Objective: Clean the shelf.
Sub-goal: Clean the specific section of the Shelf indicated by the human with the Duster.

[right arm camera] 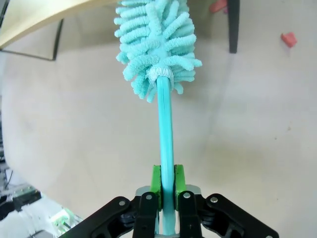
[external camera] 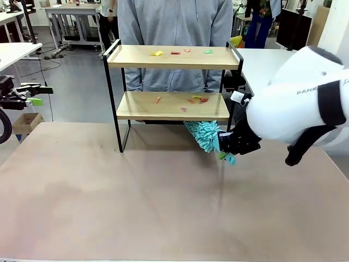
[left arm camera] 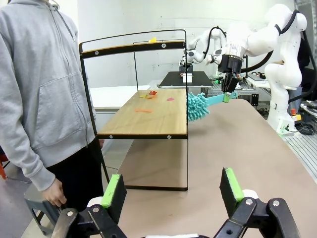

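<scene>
The shelf [external camera: 173, 57] stands at the table's far middle, with small coloured scraps [external camera: 197, 99] on both wooden boards. My right gripper [external camera: 229, 148] is shut on the handle of a teal fluffy duster [external camera: 203, 135]. The duster's head sits just below the lower board's right end. In the right wrist view the green pads [right arm camera: 156, 182] clamp the handle, with the duster head [right arm camera: 156, 44] ahead and a shelf board [right arm camera: 39, 20] at the upper left. My left gripper [external camera: 39, 94] hangs open and empty off the table's left side. In its wrist view the left gripper [left arm camera: 173, 196] faces the shelf [left arm camera: 148, 116], the duster [left arm camera: 198, 106] and the right gripper [left arm camera: 229, 89].
A person in a grey hoodie [external camera: 174, 33] stands right behind the shelf, one hand [left arm camera: 53, 194] hanging low. Small red scraps [right arm camera: 289, 38] show near a black shelf leg [right arm camera: 233, 25]. The brown tabletop [external camera: 163, 202] in front of the shelf is bare.
</scene>
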You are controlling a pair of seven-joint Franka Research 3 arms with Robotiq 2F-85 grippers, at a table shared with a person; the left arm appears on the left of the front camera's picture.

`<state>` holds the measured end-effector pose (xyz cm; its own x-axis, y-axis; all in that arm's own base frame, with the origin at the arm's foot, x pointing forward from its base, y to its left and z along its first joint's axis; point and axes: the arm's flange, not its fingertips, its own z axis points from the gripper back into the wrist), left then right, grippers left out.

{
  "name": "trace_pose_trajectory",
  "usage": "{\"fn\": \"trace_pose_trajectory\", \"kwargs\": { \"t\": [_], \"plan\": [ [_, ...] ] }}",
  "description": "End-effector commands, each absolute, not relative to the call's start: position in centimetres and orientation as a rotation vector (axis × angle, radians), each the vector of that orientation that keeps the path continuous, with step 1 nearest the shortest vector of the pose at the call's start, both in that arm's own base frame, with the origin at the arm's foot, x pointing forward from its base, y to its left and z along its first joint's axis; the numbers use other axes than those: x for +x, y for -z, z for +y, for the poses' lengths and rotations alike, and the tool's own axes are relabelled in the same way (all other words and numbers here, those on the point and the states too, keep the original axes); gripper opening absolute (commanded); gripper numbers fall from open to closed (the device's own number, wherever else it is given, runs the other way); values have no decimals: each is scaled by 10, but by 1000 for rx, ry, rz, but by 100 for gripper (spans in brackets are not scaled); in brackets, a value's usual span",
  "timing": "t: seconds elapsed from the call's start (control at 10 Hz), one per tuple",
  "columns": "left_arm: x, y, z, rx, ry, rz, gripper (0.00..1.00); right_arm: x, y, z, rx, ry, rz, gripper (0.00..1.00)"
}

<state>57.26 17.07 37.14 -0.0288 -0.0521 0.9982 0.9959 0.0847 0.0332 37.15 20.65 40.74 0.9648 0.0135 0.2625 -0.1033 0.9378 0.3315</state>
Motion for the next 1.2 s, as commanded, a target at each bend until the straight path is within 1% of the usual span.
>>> {"fn": "trace_pose_trajectory", "kwargs": {
  "t": [0.0,0.2,0.4,0.6,0.8,0.9,1.0,1.1],
  "plan": [
    [571,-375,171,-1091,1196,-1240,100,365,-408,187,432,-191,-228,13],
    [571,-375,171,-1091,1196,-1240,100,362,-410,180,490,-344,-207,13],
    [571,-375,171,-1091,1196,-1240,100,356,-408,170,548,-541,-151,13],
    [571,-375,171,-1091,1196,-1240,100,347,-414,155,578,-659,-119,13],
    [571,-375,171,-1091,1196,-1240,100,332,-430,116,596,-721,-92,13],
    [571,-375,171,-1091,1196,-1240,100,322,-443,92,598,-736,-110,13],
    [571,-375,171,-1091,1196,-1240,100,312,-455,69,582,-753,-124,13],
    [571,-375,171,-1091,1196,-1240,100,303,-465,53,524,-765,-111,13]
  ]
}}
